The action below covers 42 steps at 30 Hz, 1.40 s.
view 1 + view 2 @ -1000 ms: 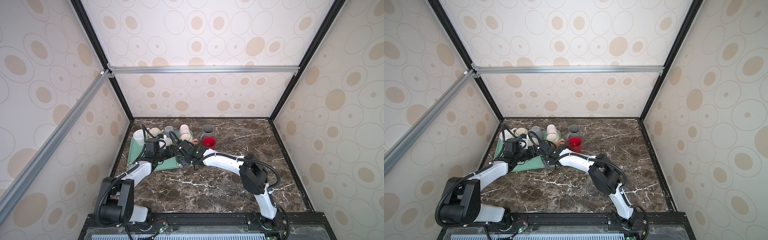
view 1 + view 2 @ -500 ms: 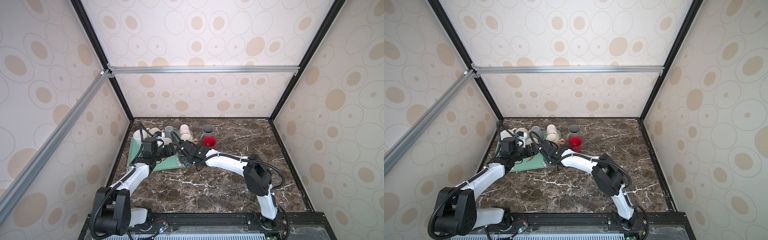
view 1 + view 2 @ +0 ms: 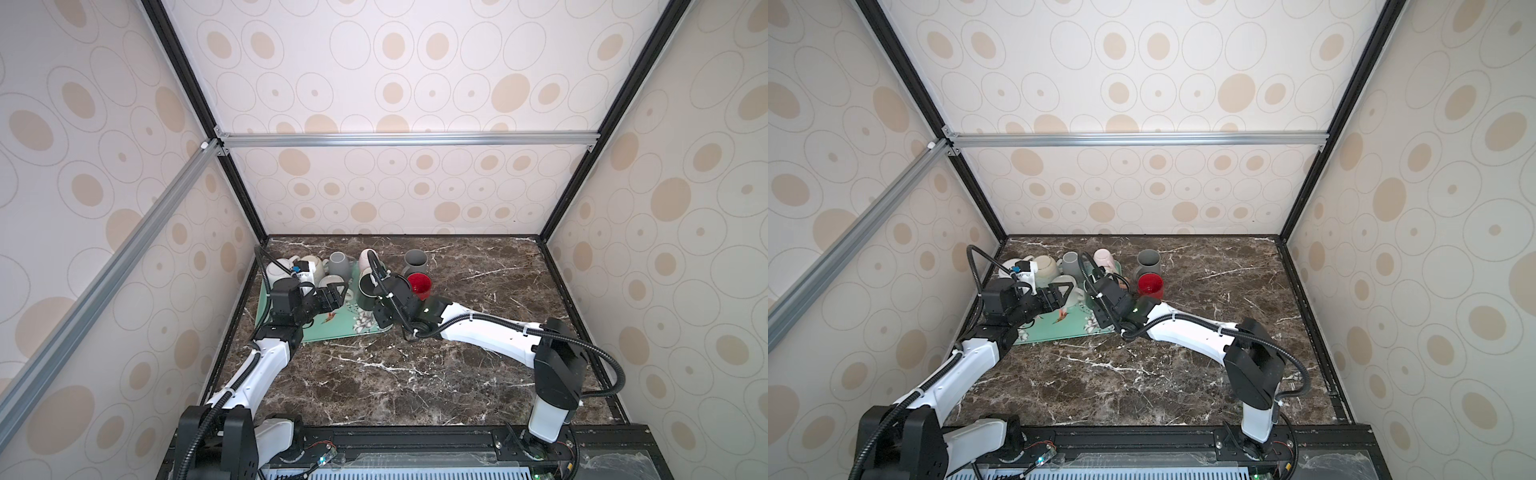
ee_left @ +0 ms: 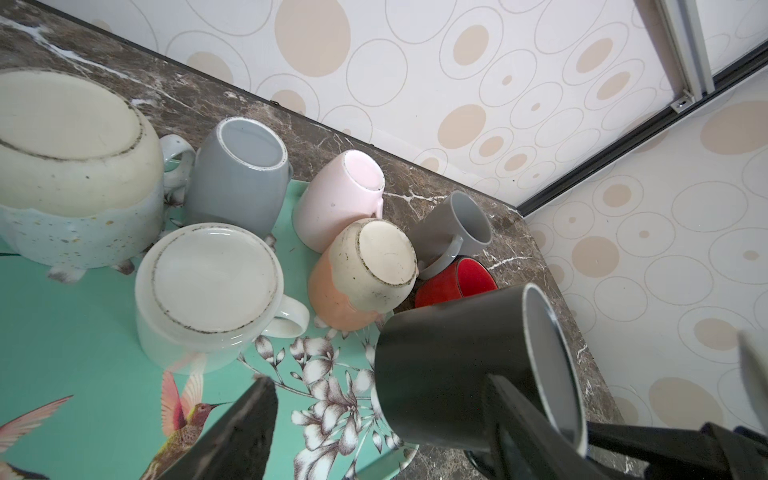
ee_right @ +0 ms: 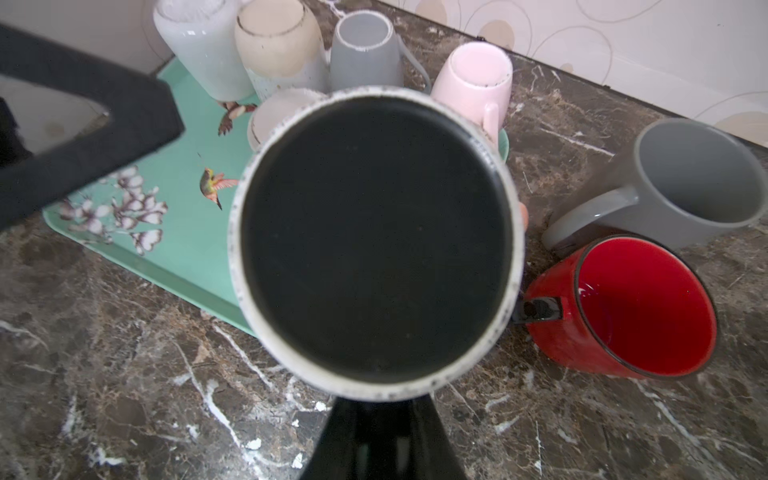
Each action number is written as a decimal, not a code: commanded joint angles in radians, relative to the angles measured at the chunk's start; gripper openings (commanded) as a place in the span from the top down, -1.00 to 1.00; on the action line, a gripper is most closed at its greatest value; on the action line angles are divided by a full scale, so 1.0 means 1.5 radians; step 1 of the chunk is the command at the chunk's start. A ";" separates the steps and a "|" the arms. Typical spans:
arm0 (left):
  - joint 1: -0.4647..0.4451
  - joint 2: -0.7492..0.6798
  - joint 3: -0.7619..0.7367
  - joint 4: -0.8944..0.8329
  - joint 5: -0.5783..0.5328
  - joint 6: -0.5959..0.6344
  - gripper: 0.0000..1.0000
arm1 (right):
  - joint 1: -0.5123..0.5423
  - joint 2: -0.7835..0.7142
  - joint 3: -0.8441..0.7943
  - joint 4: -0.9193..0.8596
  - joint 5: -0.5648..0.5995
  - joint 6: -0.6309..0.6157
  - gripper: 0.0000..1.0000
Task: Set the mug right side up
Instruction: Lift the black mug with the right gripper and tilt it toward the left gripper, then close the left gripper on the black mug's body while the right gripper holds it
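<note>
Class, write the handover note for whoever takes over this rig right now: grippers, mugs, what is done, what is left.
Left gripper: open, empty, beside the black mug.
Right gripper: shut on the black mug's handle. The mug is about on its side over the tray corner.
Done: black mug tipped partway. The red mug and grey mug stand mouth-up on the table.
Left: turn the black mug mouth-up and set it down, probably beside those two. Other mugs on the tray sit base-up.

Dark marble tabletop, teal floral tray rear L, grey mug & red mug upright beside it
</note>
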 commanded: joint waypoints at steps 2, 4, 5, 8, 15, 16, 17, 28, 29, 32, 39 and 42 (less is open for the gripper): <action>0.006 -0.031 -0.010 0.092 0.059 -0.003 -0.61 | -0.036 -0.087 -0.038 0.124 -0.015 0.055 1.00; 0.006 -0.039 -0.020 0.138 0.085 -0.022 -0.61 | -0.061 -0.114 -0.061 0.140 -0.054 0.084 1.00; 0.006 -0.040 -0.025 0.159 0.092 -0.037 -0.60 | -0.074 -0.127 -0.073 0.147 -0.074 0.098 1.00; 0.005 -0.027 -0.034 0.199 0.099 -0.087 -0.54 | -0.107 -0.164 -0.102 0.158 -0.117 0.134 1.00; -0.067 0.028 -0.038 0.319 0.105 -0.191 -0.49 | -0.200 -0.253 -0.179 0.178 -0.211 0.216 1.00; -0.082 0.034 -0.034 0.328 0.100 -0.196 -0.49 | -0.214 -0.263 -0.188 0.182 -0.223 0.228 1.00; -0.100 0.043 -0.029 0.341 0.095 -0.200 -0.49 | -0.231 -0.279 -0.203 0.190 -0.242 0.243 1.00; -0.275 0.171 0.046 0.433 0.043 -0.223 -0.49 | -0.318 -0.400 -0.243 0.114 -0.311 0.245 1.00; -0.281 0.185 0.047 0.459 0.044 -0.240 -0.49 | -0.319 -0.405 -0.244 0.110 -0.316 0.245 1.00; -0.292 0.233 0.042 0.564 0.059 -0.313 -0.49 | -0.324 -0.416 -0.249 0.109 -0.344 0.250 1.00; -0.309 0.292 0.069 0.643 0.084 -0.382 -0.40 | -0.332 -0.421 -0.254 0.098 -0.409 0.251 1.00; -0.318 0.292 0.074 0.645 0.085 -0.376 -0.40 | -0.341 -0.427 -0.269 0.102 -0.414 0.261 1.00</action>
